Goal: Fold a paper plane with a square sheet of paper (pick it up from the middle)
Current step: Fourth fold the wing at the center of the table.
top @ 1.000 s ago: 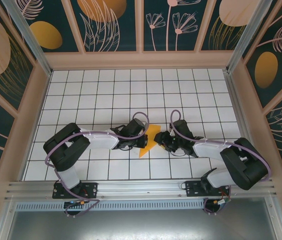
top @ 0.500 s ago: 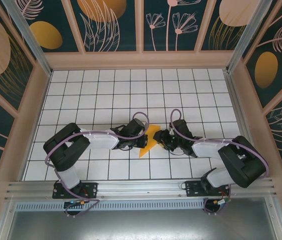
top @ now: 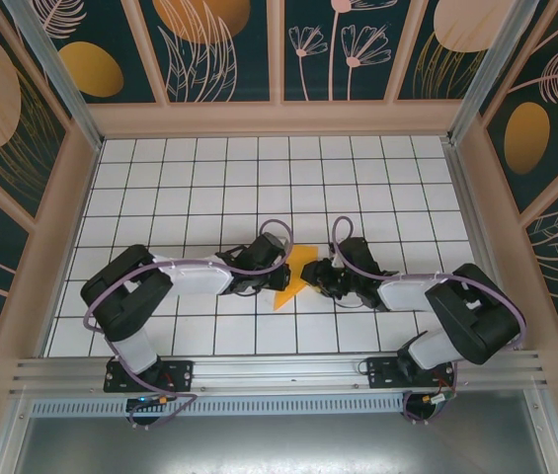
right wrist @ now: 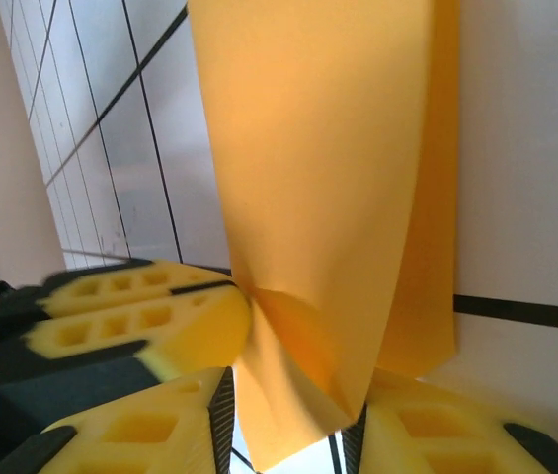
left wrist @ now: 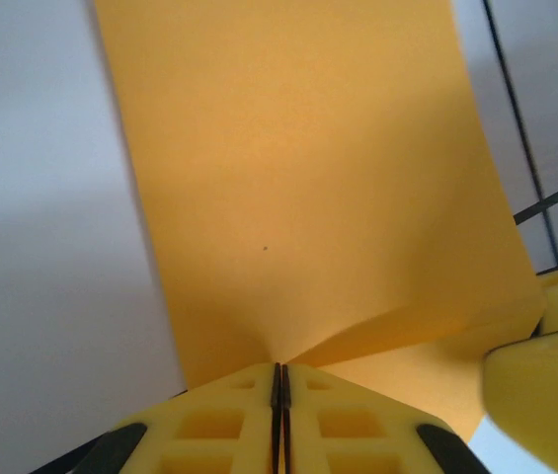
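Top external view: both arms reach inward and meet just below centre frame, over the white gridded desk. The sheet of paper sits between the two wrists, with one orange point trailing toward the lower left onto the tiles.

Left wrist view: the left gripper is closed on the sheet's near edge. Its two yellow fingers meet along a thin dark seam, and the paper puckers where it enters that seam. From there the sheet runs up the frame as a broad, nearly flat panel. Judgement: this pinch is the anchor, fixing one side so the other can be worked.

Right wrist view: the right gripper stands partly open, one finger on either side of the sheet's lower corner. The paper there is curled into a loose fold, not pressed flat. Whether the pads bear on it cannot be told. A finger of the left gripper shows at the left of the frame, just beside the fold.

Assessment: the grippers oppose each other so that the right can draw its edge over against the held side. No plane form is evident; the folding appears early.
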